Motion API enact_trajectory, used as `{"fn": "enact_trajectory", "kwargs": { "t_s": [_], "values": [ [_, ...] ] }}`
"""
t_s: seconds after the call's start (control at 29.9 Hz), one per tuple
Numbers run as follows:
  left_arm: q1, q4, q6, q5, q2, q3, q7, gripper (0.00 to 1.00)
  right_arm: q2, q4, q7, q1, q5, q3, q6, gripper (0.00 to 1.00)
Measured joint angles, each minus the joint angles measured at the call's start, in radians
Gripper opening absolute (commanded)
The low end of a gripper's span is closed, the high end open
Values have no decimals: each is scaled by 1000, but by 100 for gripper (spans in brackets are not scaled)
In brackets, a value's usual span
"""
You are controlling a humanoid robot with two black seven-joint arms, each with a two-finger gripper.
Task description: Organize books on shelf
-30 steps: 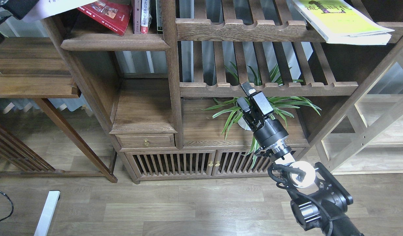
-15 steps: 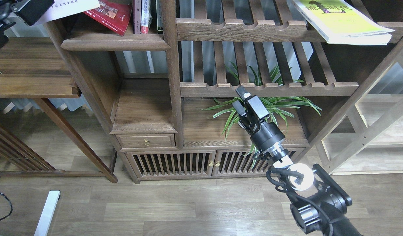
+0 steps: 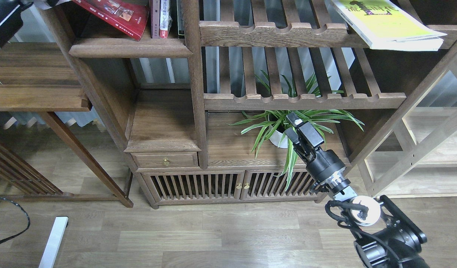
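The dark red book [image 3: 115,14] lies tilted on the top left board of the dark-brown shelf [image 3: 193,93], leaning against upright volumes [image 3: 160,18]. The yellow-green book [image 3: 388,22] lies flat on the top right slatted rack and overhangs its front edge. Only a sliver of the white book [image 3: 40,3] shows at the top edge. A black part of my left arm [image 3: 5,18] is beside it; its fingers cannot be made out. My right gripper [image 3: 292,128] is open and empty, low in front of the plant.
A green plant in a white pot [image 3: 282,139] stands on the lower board behind my right gripper. A dark table top [image 3: 35,74] is at the left. A pale frame rack [image 3: 418,149] is at the right. Small drawer [image 3: 165,160] and slatted doors [image 3: 198,186] below.
My right gripper has dropped down and to the right, from the rack's edge to the plant. My left arm has drawn up and left, taking the white book almost out of view and uncovering the red book.
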Motion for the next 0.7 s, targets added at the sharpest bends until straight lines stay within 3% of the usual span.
{"fn": "enact_trajectory", "kwargs": {
  "t_s": [0.27, 0.5, 0.7],
  "values": [
    [-41, 12, 161, 140, -130, 57, -23, 0, -54, 0, 1, -17, 10, 12, 0, 97],
    [-83, 23, 422, 171, -160, 213, -128, 0, -80, 0, 2, -17, 27, 32, 0, 97],
    [-105, 35, 463, 166, -152, 261, -145, 0, -87, -2, 3, -17, 45, 55, 0, 97]
  ]
}}
